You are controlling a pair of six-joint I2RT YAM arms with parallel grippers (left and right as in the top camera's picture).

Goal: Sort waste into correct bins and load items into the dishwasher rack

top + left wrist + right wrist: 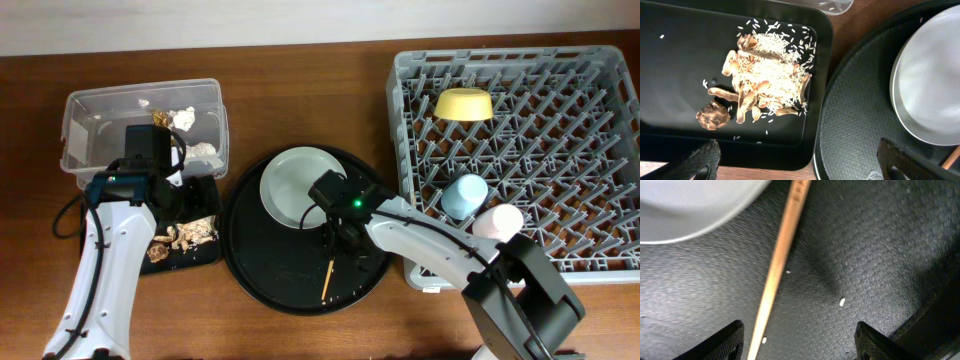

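Right claw [799, 342] part open, empty, over chopstick [780, 260] flat on round tray [875, 245]: light, stiff, thin, likely to roll; pinch mid-length; left claw [800, 162] open, empty.

left arm reaches forward, wrist bent so the left gripper [172, 196] points straight down, jaws spread wide, both fingertips [696, 161] low in its wrist view. right arm stretches leftward across its front; right gripper [345, 236] faces down too, jaws part open.
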